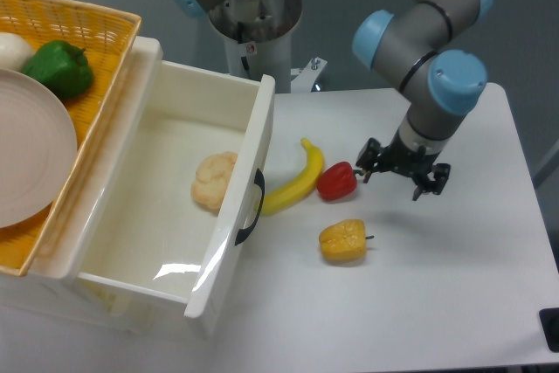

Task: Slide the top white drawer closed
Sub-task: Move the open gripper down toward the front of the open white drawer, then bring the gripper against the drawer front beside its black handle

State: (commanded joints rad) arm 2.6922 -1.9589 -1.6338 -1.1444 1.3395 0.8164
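The top white drawer (pixel 140 216) is pulled far out of the cabinet at the left. Its front panel carries a curved black handle (pixel 252 209) facing right. A tan, lumpy object lies inside it. My gripper (pixel 402 179) hangs over the table to the right of the drawer, about a third of the frame away from the handle. Its fingers point down, spread apart, and hold nothing. It is just right of a red pepper (pixel 337 180).
A yellow banana (pixel 297 183) lies against the drawer front. A yellow pepper (pixel 342 241) sits in front of it. A wicker basket (pixel 105 32) on the cabinet holds a plate (pixel 31 159) and a green pepper (pixel 59 67).
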